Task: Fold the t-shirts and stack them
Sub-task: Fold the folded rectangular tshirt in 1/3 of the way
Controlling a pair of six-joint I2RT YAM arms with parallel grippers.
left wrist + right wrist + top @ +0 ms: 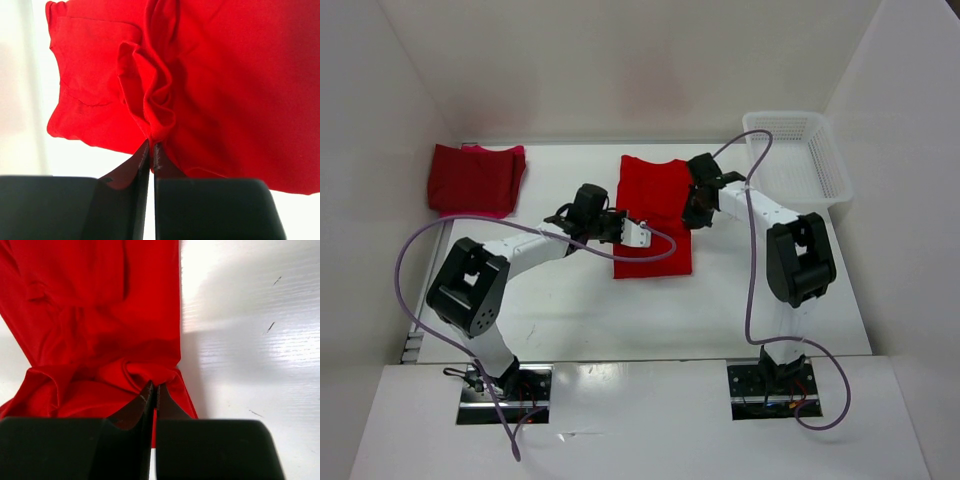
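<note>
Standing at the far right corner of the white table (570,310) — a white plastic mesh basket (790,117), upright, facing its opening upward, running its long side close along the right wall (900,150). Enclosing the table on the left, the back and the right with plain white panels (620,60). Showing in the right wrist view a few small dark marks (270,327) on the bare table surface — lying well apart from each other, being too small for telling scratches from specks.
</note>
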